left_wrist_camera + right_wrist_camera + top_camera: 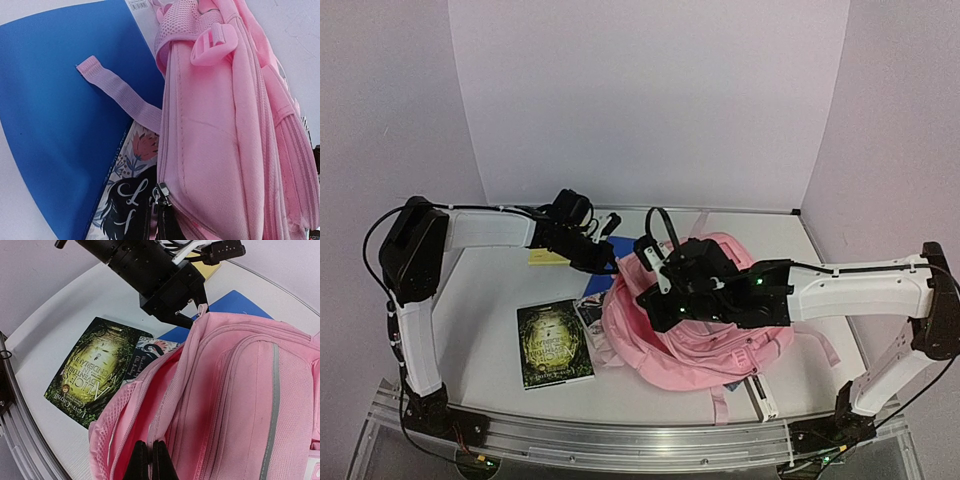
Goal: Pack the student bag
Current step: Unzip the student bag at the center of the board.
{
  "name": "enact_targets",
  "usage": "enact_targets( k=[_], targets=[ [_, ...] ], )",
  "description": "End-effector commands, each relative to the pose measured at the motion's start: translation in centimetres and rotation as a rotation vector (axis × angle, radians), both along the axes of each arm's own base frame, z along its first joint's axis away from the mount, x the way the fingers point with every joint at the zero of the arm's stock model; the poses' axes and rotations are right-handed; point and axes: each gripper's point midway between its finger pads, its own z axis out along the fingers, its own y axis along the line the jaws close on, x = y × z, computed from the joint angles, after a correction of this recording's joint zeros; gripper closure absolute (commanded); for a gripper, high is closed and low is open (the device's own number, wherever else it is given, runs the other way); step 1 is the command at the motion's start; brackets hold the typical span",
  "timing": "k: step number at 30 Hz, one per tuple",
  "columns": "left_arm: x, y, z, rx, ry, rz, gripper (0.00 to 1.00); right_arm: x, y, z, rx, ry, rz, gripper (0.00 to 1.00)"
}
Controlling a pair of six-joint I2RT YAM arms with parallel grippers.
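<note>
The pink student bag lies in the middle of the table with its main compartment gaping and its magenta lining showing. My left gripper is at the bag's far left corner. In the left wrist view it is shut on the metal zip pull. It also shows in the right wrist view. My right gripper is over the bag. In the right wrist view it is shut on the fabric rim of the opening.
An Alice in Wonderland book lies left of the bag. A floral book and a blue folder lie partly under the bag. A yellow pad sits at the back left. A loose pink strap crosses the folder.
</note>
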Motion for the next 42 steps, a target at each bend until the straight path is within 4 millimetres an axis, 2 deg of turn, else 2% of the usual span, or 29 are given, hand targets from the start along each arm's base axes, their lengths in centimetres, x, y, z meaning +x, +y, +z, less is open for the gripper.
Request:
enact_targets(
  k=[1,12,19,21,24,26,28,31,34,38,42],
  targets=[
    [10.8,5.3,1.4,0.061,-0.217,0.27,1.0,-4.1,1.4,3.4,0.055,0.026,0.142,1.0],
    [12.6,1.2,3.2,-0.103,-0.307,0.13,0.97,-3.7,2.6,4.5,0.095,0.003,0.142,1.0],
    [13.8,0.5,3.0,-0.109,-0.286,0.142,0.92,-2.1,1.7,4.2,0.087,-0.023,0.027,1.0],
    [13.9,1.1,3.3,-0.098,-0.283,0.18,0.86,-1.2,1.0,4.1,0.083,-0.04,-0.04,1.0],
    [13.7,2.7,3.9,-0.061,-0.285,0.261,0.67,0.4,-0.6,3.9,0.058,-0.075,-0.17,1.0],
    [13.2,3.8,4.4,-0.039,-0.276,0.304,0.54,1.5,-1.8,3.9,0.041,-0.108,-0.269,1.0],
    [12.2,5.0,4.2,-0.013,-0.255,0.341,0.46,2.1,-2.6,4.0,0.033,-0.127,-0.332,1.0],
    [10.4,7.2,4.9,0.006,-0.244,0.418,0.4,2.9,-3.3,4.5,0.038,-0.154,-0.398,1.0],
    [8.1,8.6,4.7,0.009,-0.211,0.449,0.34,3.3,-3.3,4.9,0.051,-0.167,-0.433,1.0],
    [4.4,8.5,5.2,-0.043,-0.141,0.427,0.29,4.0,-3.4,5.2,0.056,-0.185,-0.478,1.0],
    [0.0,5.7,6.2,-0.107,-0.089,0.328,0.22,5.1,-3.4,5.6,0.068,-0.188,-0.514,1.0]
  ],
)
